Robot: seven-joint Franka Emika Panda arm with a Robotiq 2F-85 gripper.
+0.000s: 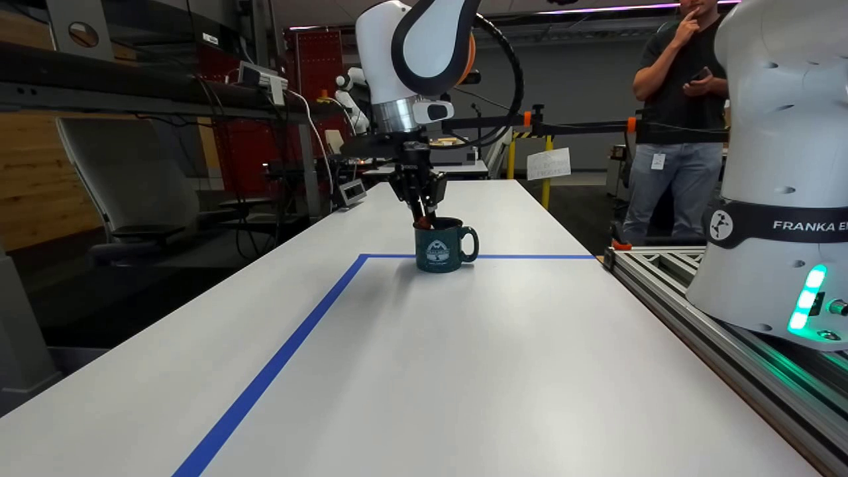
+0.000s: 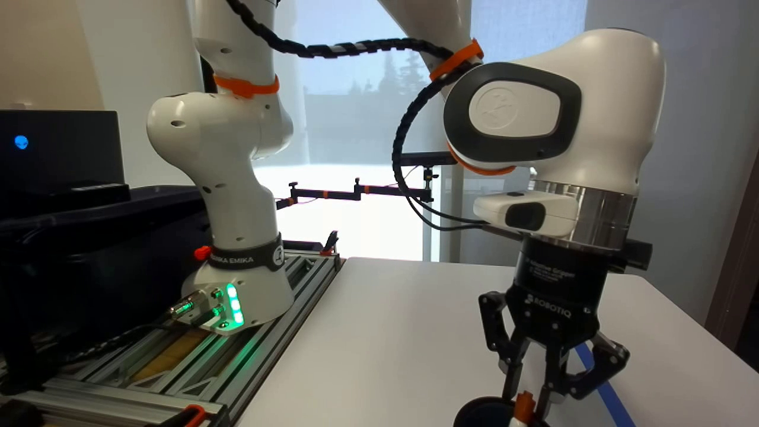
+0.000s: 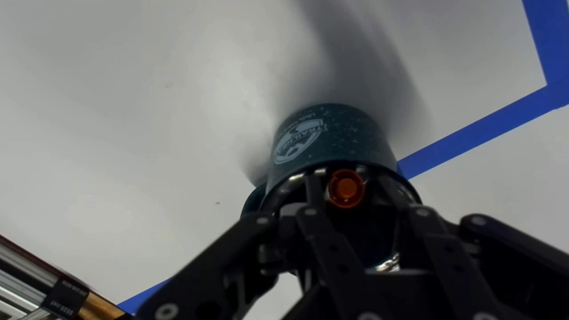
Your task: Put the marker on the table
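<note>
Nearest the wrist camera, a black gripper points down at the mouth of a dark teal mug, its two fingers spread with a gap between them. In that gap is the marker, seen end-on as a round orange tip within the mug's rim. It sits closer to one finger than to the opposite one; whether it touches that finger cannot be told. In an exterior view, the orange end pokes up above the mug's dark opening with a little white beneath it; the marker stands in the mug and the rest of it is hidden. The mug is upright on a long white table, a pale badge on its side and its handle facing the white robot base. Blue tape runs along the table and turns a corner, its crosswise strip showing on both sides of the mug. The robot base stands on a metal-railed bench along the table's edge and has a glowing green light. Behind it is a person in a dark T-shirt and jeans. Across the table from the bench is a gray chair. In both exterior views the white arm bends down over the mug.
</note>
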